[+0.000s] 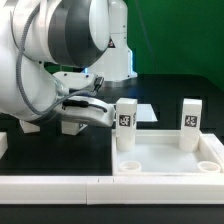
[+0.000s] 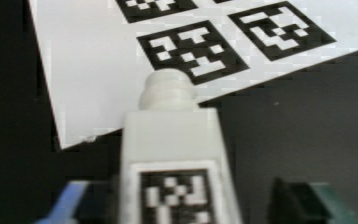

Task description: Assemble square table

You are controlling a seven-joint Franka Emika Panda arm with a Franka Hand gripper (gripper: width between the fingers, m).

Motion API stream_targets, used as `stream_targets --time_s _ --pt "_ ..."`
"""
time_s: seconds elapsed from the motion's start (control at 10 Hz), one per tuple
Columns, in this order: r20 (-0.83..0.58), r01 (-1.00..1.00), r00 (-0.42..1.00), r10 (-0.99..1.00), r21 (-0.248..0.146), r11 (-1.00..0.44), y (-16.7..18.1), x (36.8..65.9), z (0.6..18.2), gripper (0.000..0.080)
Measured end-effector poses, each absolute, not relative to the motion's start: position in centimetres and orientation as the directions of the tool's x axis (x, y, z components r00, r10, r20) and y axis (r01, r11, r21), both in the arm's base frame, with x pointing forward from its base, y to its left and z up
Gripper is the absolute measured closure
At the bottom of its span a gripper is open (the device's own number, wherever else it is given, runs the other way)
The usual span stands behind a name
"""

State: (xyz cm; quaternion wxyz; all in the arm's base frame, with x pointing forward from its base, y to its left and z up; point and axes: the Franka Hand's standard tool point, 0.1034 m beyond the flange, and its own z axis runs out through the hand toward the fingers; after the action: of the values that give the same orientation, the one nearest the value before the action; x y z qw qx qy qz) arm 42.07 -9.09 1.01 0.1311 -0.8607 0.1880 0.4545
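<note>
Plainly, the pincer (image 2: 181,205) stands partly open and grips nothing. Its two fingers (image 2: 309,203) flank one stubby white tagged leg (image 2: 172,150), with a dark gap on either side. The exterior view shows that leg on the black table, left of the white plastic square panel with raised rim (image 1: 165,152). Two more legs stand at the rear corners, well apart. Two round front sockets (image 1: 128,165) sit empty. Only the wrist view shows four tags on the marker board (image 2: 96,70).

Bright even light, soft close-up blur
</note>
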Motion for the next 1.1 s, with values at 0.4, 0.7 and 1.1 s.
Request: stream_targets --time_s 0.4,0.7,1.1 --pt "-0.816 -0.419 0.550 -0.178 -0.085 -0.904 -9.3 43.6 2.4 0.0518" --pt "-0.673 -0.372 0.716 -0.188 -0.140 -0.918 -9.7 48.3 7.6 0.0517" --pt "-0.395 -0.339 0.879 -0.266 -0.128 -0.932 -9.5 49.9 8.2 0.0517"
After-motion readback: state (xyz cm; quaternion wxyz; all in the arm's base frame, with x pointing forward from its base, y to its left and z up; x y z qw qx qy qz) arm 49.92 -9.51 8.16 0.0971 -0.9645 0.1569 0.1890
